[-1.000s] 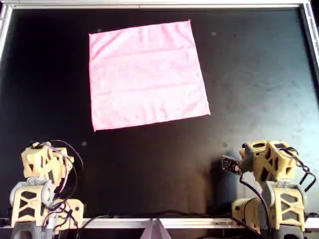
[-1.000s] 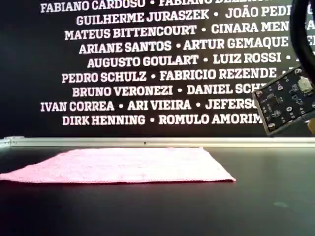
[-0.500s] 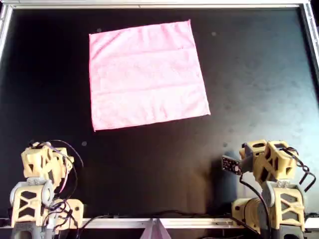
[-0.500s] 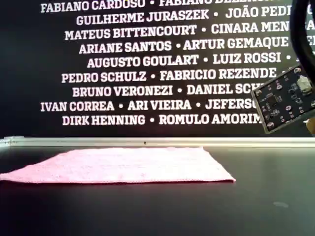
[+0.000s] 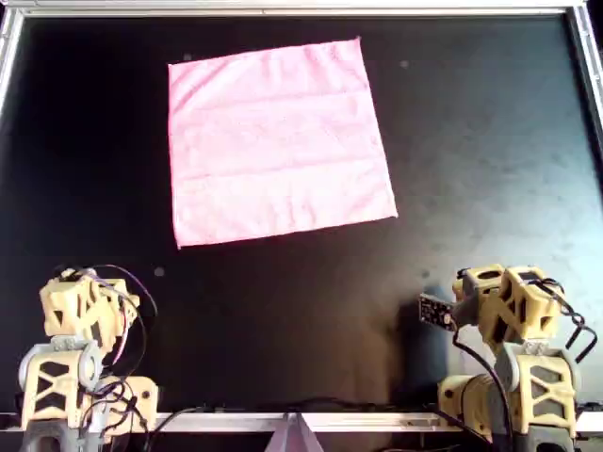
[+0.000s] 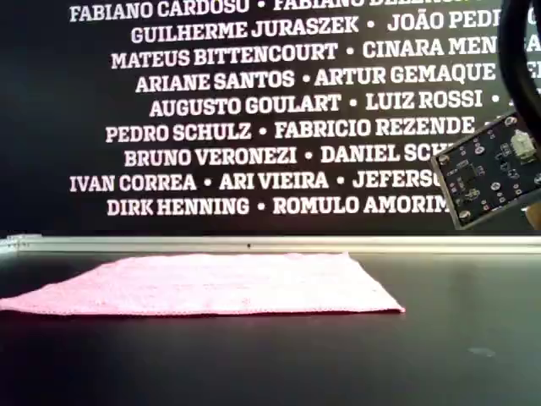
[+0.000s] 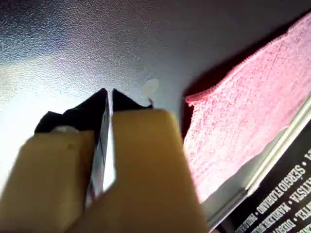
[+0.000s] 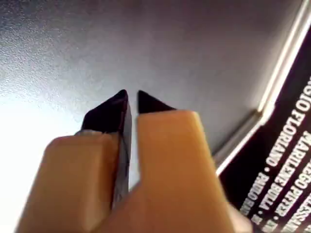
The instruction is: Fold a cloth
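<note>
The light-pink cloth (image 5: 278, 141) lies flat and spread out on the black table, in the far half and a little left of centre in the overhead view. It shows as a low pink sheet in the exterior view (image 6: 203, 283), and one corner shows in the first wrist view (image 7: 233, 126). My first gripper (image 7: 109, 92) is shut and empty, parked at the overhead view's near left (image 5: 87, 282), well short of the cloth. My second gripper (image 8: 130, 93) is shut and empty at the overhead view's near right (image 5: 482, 281), over bare table.
A metal rail (image 5: 301, 9) frames the table on the far side and both sides. A small circuit board (image 6: 490, 169) on the second arm hangs at the exterior view's right. A black wall with white names (image 6: 254, 101) stands behind the table.
The circuit board at the exterior view's right has shifted very slightly upward. The cloth and both grippers look unchanged.
</note>
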Controlling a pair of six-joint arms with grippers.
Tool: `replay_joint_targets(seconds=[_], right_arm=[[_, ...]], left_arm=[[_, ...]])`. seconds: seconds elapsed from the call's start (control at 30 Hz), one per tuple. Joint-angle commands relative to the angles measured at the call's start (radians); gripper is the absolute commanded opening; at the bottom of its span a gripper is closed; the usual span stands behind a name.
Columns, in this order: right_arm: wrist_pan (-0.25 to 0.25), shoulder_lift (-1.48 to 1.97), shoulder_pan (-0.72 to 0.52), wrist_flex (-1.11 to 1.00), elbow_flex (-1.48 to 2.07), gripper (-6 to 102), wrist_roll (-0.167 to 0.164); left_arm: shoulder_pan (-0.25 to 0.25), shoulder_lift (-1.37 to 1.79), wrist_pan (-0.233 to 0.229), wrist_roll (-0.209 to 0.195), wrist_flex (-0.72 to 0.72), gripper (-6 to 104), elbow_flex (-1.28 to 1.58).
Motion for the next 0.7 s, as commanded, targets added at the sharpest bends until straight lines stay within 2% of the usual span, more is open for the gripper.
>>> replay_joint_targets(seconds=[0.0, 0.17, 0.27, 0.33, 0.43, 0.53, 0.67], right_arm=[[-0.005, 0.037, 0.005, -0.015, -0.008, 29, 0.005], [-0.005, 0.037, 0.005, -0.072, -0.011, 57, 0.005], [-0.005, 0.037, 0.005, -0.08, -0.038, 69, 0.005], [-0.005, 0.037, 0.003, -0.08, -0.067, 73, 0.005], [-0.005, 0.037, 0.003, -0.08, -0.13, 76, 0.006], [-0.005, 0.037, 0.006, -0.081, -0.21, 76, 0.006], [-0.006, 0.035, 0.008, -0.081, -0.27, 76, 0.006]], left_arm=[[0.009, 0.011, 0.009, -0.005, -0.02, 18, -0.02], [0.009, 0.011, 0.009, 0.005, -0.02, 50, -0.018], [0.008, 0.011, 0.009, -0.003, -0.02, 66, -0.02], [0.008, 0.011, 0.009, -0.003, -0.02, 74, -0.034], [0.008, 0.011, 0.009, -0.005, -0.02, 80, -0.071], [0.008, 0.011, 0.009, -0.015, -0.02, 82, -0.121], [0.008, -0.003, 0.009, -0.08, -0.021, 81, -0.167]])
